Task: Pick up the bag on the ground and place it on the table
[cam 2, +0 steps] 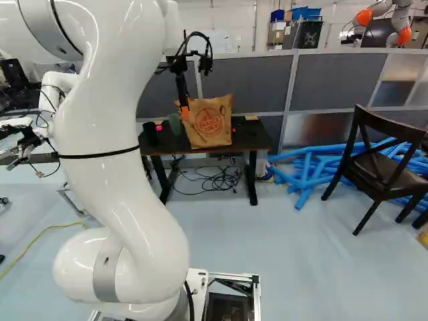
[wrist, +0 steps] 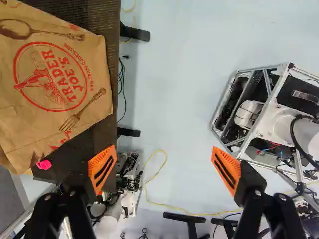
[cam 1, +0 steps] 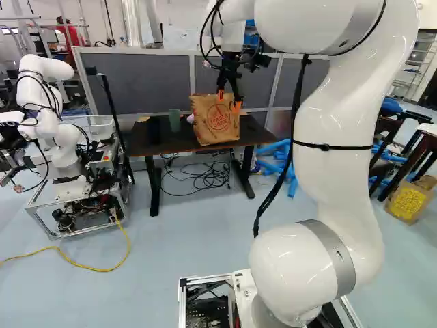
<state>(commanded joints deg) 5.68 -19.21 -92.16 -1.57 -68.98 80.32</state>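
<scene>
My black, orange-padded fingers [wrist: 228,169] standing wide, empty; boxy brown paper bag [wrist: 50,79] resting on dark flat counter [wrist: 102,17], likely crumpling easily, wanting rim pinch.

Dark table [cam 1: 158,147] with bag [cam 1: 217,119], containers [cam 2: 174,125], pink item [wrist: 44,165]

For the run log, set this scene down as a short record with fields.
bag: brown paper, printed, on the table
gripper: open, fingers wide apart, bag not between them
beside bag: green cup
floor under table: dark cables
right of table, right base view: blue tubes, dark chair
left of left base view: another robot
task state: bag placed and ungripped; looks done
</scene>
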